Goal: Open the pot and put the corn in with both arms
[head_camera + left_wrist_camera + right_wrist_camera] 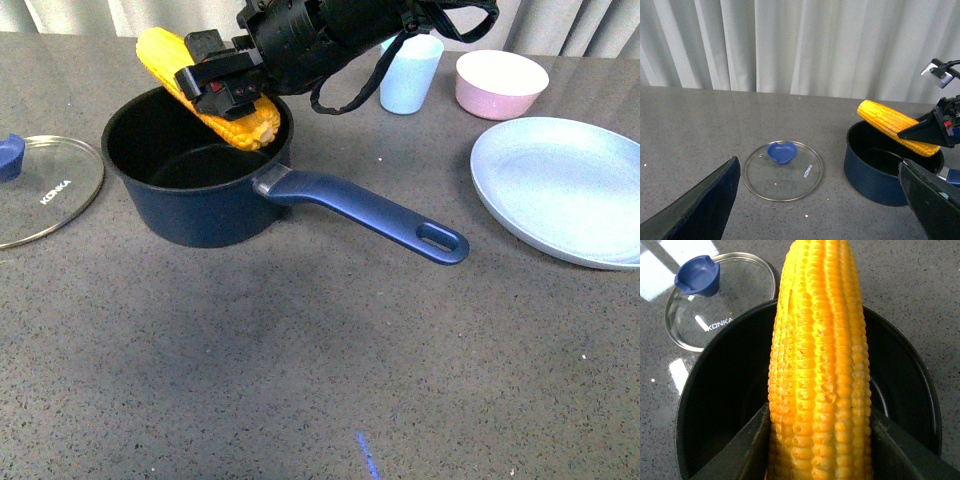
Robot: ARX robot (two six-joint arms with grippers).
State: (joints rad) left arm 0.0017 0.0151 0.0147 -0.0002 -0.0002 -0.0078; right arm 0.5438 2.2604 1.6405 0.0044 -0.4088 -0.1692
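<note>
The navy pot (200, 215) stands open on the grey table, its long handle (380, 215) pointing to the front right. Its glass KONKA lid (45, 190) lies flat on the table to the left. My right gripper (215, 85) is shut on the corn (160, 55), which hangs tilted over the pot's far rim, its lower end inside the mouth. In the right wrist view the corn (820, 365) sits between both fingers above the pot's black inside (715, 390). My left gripper (818, 165) hangs open and empty above the table, near the lid (783, 171) and the pot (875, 180).
A pale blue plate (565, 190) lies at the right. Behind it stand a pink bowl (500, 82) and a pale blue cup (410, 72). A white curtain (790, 45) closes the back of the table.
</note>
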